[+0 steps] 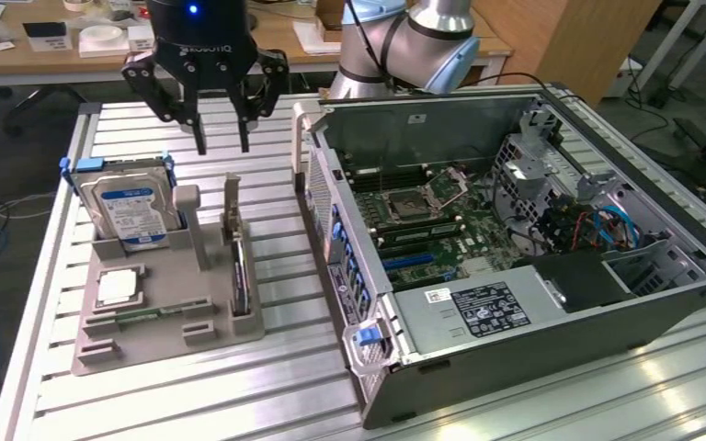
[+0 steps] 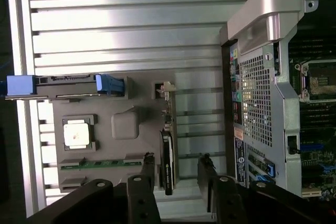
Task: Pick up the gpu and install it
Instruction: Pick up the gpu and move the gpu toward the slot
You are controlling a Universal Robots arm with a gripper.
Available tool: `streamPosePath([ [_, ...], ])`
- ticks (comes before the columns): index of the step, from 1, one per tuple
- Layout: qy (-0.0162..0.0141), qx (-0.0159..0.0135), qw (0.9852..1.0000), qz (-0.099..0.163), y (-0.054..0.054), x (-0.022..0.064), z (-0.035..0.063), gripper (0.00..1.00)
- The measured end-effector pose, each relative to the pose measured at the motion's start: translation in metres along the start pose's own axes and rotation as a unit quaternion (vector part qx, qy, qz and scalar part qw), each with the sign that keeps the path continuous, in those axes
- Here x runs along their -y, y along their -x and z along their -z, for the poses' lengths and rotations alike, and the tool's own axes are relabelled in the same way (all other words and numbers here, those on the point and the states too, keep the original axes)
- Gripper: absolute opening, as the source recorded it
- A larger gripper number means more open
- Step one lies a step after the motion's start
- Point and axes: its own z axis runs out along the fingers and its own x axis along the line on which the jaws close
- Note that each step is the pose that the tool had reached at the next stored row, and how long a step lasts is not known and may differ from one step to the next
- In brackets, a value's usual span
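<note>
The gpu (image 1: 242, 271) is a thin black card standing on its edge in a slot of the grey holder (image 1: 163, 344), its pale bracket at the far end. My gripper (image 1: 222, 145) hangs open well above the table, over the card and clear of it. In the wrist view the gpu (image 2: 167, 153) appears edge-on, running between the lines of my two dark fingers (image 2: 148, 174), and my gripper (image 2: 177, 179) holds nothing.
The holder (image 2: 123, 124) also carries a silver hard drive (image 1: 132, 209) with blue clips, a processor (image 1: 118, 288) and a green memory stick (image 1: 132, 317). The open computer case (image 1: 647, 303) lies at the exterior view's right, motherboard (image 1: 433, 230) exposed. Slatted metal table (image 1: 206, 395) underneath.
</note>
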Motion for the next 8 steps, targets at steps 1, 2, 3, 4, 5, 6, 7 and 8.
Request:
streamPosePath([
  [1, 0.0, 0.0, 1.0, 0.0, 0.0, 0.0, 0.0, 0.47],
  [2, 0.0, 0.0, 1.0, 0.0, 0.0, 0.0, -0.0001, 0.47],
  [3, 0.0001, -0.0002, 1.0, 0.003, 0.0, -0.0001, -0.0002, 0.53],
  [4, 0.0001, -0.0006, 1.0, 0.007, -0.0001, -0.0002, -0.0004, 0.53],
  [5, 0.0002, -0.0014, 0.9999, 0.012, -0.0001, -0.0002, -0.0009, 0.53],
  [6, 0.0003, -0.0019, 0.9999, 0.017, -0.0001, -0.0001, -0.0014, 0.53],
  [7, 0.0003, -0.0022, 0.9998, 0.021, -0.0001, 0.0003, -0.002, 0.53],
  [8, 0.0003, -0.0025, 0.9997, 0.024, 0.0, 0.0008, -0.0025, 0.53],
])
